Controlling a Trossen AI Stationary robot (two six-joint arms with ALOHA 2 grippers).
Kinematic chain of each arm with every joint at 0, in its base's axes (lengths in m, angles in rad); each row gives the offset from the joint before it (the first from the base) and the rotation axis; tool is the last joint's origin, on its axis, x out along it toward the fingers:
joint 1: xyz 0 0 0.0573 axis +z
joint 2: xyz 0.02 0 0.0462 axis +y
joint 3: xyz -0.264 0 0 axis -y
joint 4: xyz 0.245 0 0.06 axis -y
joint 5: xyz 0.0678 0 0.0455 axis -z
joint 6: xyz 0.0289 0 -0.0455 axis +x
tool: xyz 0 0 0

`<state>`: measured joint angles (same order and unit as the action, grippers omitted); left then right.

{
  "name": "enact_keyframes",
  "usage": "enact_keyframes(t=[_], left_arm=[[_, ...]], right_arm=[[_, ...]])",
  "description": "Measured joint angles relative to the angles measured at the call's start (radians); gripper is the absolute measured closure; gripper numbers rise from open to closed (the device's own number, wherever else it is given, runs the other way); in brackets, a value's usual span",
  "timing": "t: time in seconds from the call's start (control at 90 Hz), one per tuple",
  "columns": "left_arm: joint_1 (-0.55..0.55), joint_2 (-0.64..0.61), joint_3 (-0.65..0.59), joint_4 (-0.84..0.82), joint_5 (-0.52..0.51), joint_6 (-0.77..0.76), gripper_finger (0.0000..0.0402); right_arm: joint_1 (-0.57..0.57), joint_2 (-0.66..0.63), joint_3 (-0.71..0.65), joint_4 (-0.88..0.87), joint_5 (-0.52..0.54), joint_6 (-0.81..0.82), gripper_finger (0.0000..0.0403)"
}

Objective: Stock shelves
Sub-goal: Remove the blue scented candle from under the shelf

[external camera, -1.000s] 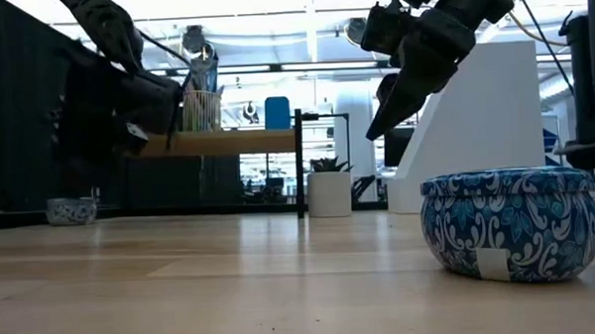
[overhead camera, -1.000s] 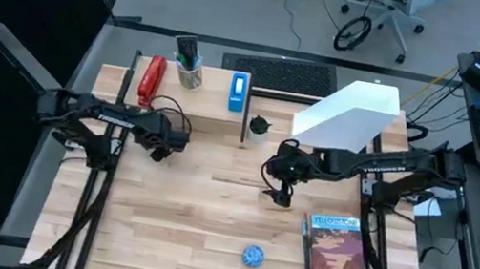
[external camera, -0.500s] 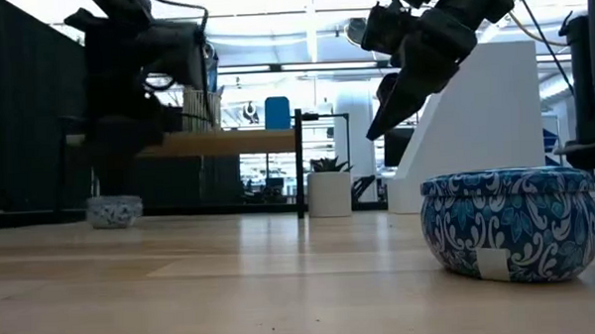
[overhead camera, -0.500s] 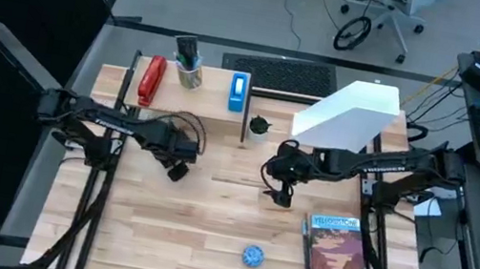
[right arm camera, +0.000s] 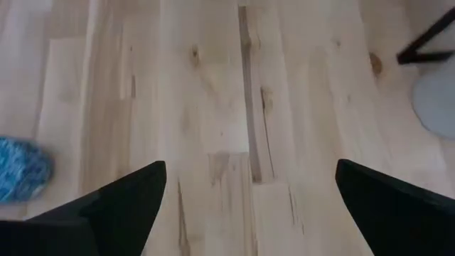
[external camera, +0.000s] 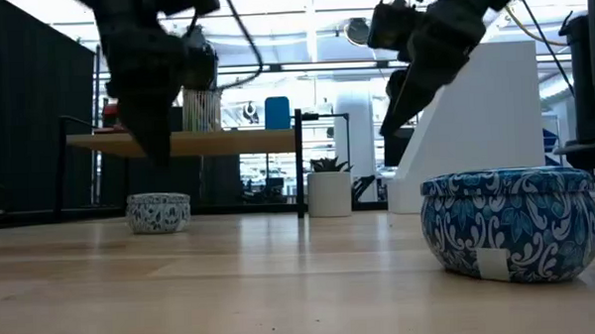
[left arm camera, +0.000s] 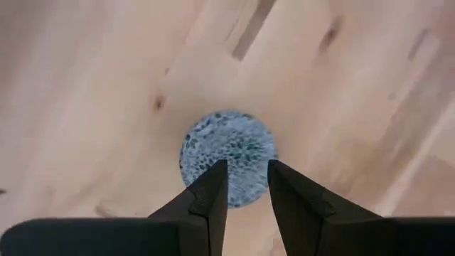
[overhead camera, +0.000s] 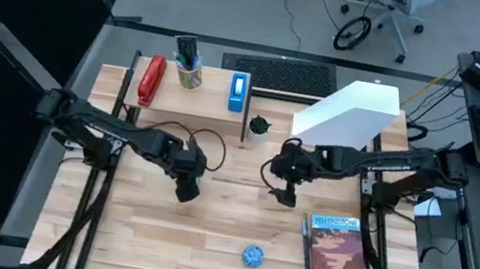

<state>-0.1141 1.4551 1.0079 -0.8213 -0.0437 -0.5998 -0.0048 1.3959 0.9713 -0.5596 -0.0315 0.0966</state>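
A small blue-and-white tin (external camera: pixel 159 212) stands upright left of the table's middle, under my left gripper (overhead camera: pixel 185 191). In the left wrist view the gripper (left arm camera: pixel 246 165) points down over the tin's round lid (left arm camera: pixel 227 142). Its fingers are nearly together. My right gripper (overhead camera: pixel 285 198) hangs open above bare table, right of the middle. The plank shelf (overhead camera: pixel 204 114) at the far left carries a red stapler (overhead camera: pixel 151 80), a pencil cup (overhead camera: pixel 188 73) and a blue box (overhead camera: pixel 239 92). The white file holder (overhead camera: pixel 350 113) stands on the table at the far right. My left gripper comes at the small tin from above, pointing down. Its fingertips (left arm camera: pixel 213 186) stand over the middle of the lid (left arm camera: pixel 247 146) with only a narrow gap between them. The lid shows between the tips. Whether the tin's base touches the table, I cannot tell.
A larger blue-and-white tin (overhead camera: pixel 252 255) sits near the front edge, with a book (overhead camera: pixel 336 261) to its right. A small potted plant (overhead camera: pixel 261 126) stands by the shelf's right leg. A keyboard (overhead camera: pixel 279 71) lies behind the shelf. Bare wood lies between the two grippers.
My left gripper has gone from beside the shelf toward the table's right and near edges. The small tin has travelled with it, staying upright and low over the table.
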Motion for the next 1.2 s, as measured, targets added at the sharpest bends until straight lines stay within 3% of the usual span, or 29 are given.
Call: enact_keyframes(t=[0.156, 0.311, 0.678, 0.8, 0.989, 1.2], left_arm=[[-0.026, -0.002, 0.086, -0.203, -0.022, 0.038, 0.0313], [-0.026, -0.001, 0.031, -0.281, -0.03, 0.145, 0.0313], [-0.019, -0.001, -0.177, 0.096, -0.066, 0.582, 0.0314], [-0.009, 0.016, -0.183, 0.19, -0.149, 0.65, 0.0314], [0.007, 0.102, -0.184, 0.278, -0.06, 0.709, 0.0314], [0.008, 0.212, -0.183, 0.469, -0.129, 0.75, 0.0314]], right_arm=[[0.0, -0.045, 0.053, -0.156, 0.0, 0.013, 0.0009], [0.003, -0.107, 0.054, -0.212, 0.0, 0.026, 0.0009], [0.088, -0.149, 0.003, -0.232, 0.006, 0.054, 0.0009], [0.12, -0.149, -0.059, -0.196, 0.006, 0.083, 0.0009], [0.156, -0.15, -0.143, -0.151, 0.006, 0.144, 0.0009], [0.182, -0.15, -0.168, -0.104, 0.006, 0.18, 0.0009]])
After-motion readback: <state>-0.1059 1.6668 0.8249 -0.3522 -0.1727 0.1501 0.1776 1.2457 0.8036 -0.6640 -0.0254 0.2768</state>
